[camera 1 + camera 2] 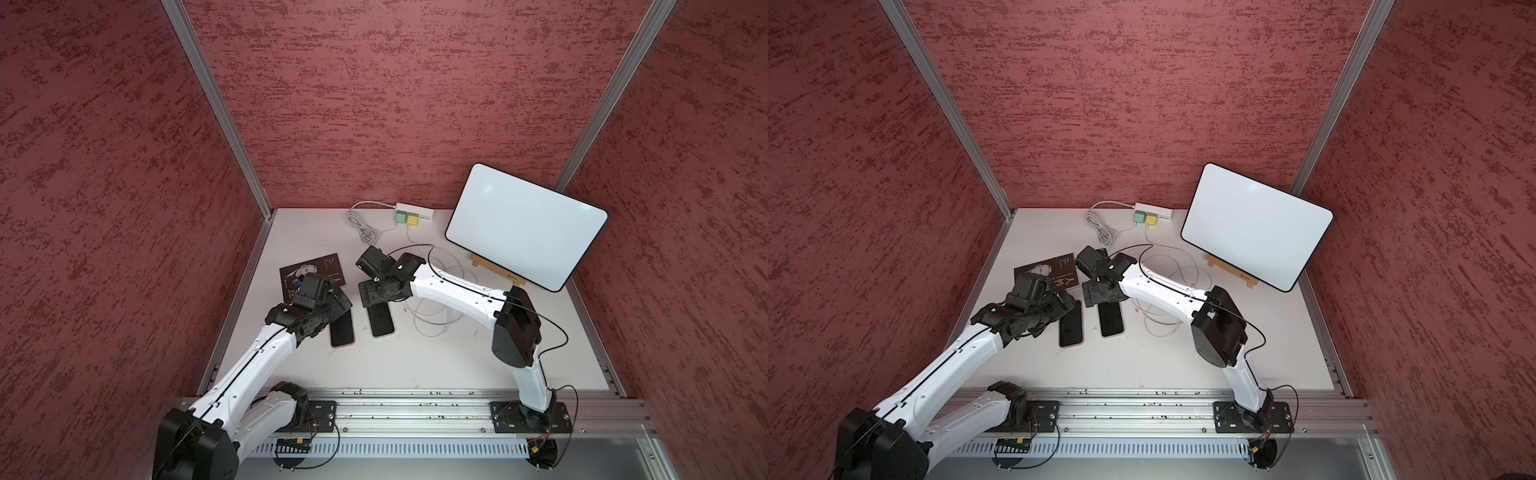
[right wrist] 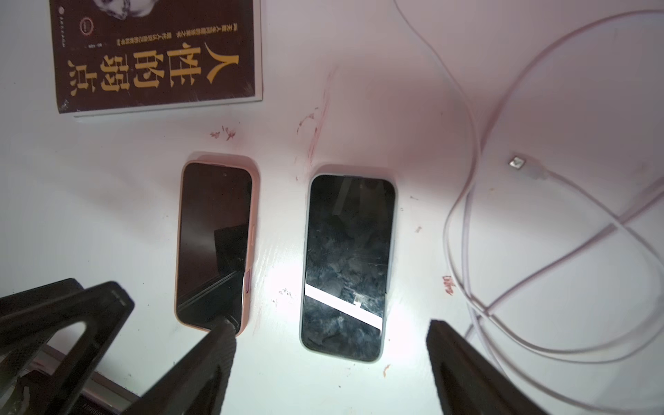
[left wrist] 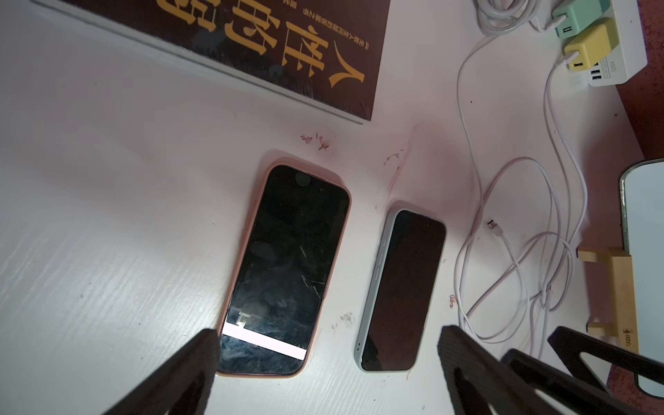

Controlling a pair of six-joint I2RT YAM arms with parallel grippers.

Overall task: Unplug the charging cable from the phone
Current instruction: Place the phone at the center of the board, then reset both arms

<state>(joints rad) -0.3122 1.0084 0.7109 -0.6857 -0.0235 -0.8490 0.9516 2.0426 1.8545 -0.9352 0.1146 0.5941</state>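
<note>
- Nearest, a silver aluminium rail (image 1: 415, 409) carries the bases of two white-and-black arms, which reach out over a white table (image 1: 457, 357).
- Next, the left gripper (image 3: 328, 337) is poised with its jaws spread wide and nothing between them, over a black-screened phone in a pink case (image 3: 287, 269).
- Alongside it, the right gripper (image 2: 330, 328) is likewise wide apart and empty, over a black-screened phone in a pale grey case (image 2: 348, 266). Both phones lie flat, side by side, not touching.
- Just beside the grey phone, on the right arm's side, a thin white charging cable (image 2: 535, 172) lies in loose loops. Its small metal plug (image 2: 517, 162) rests bare on the table, touching neither phone, so the unplugging looks done.
- Judged by its look, the cable is light and limp. The stiffer boot behind the plug is the place to pinch, not the cord. The phones look slick and could slide, so they are best steadied by the case edges.
- Beyond the pink phone lies a dark brown book with gold characters (image 2: 158, 54).
- Farthest, a white power strip (image 1: 415, 210) with a green charger (image 1: 401, 217) and a yellow charger (image 1: 413, 218) sits by the red wall. Beside it a white rounded board (image 1: 525, 226) leans on a wooden stand (image 1: 494, 270).
</note>
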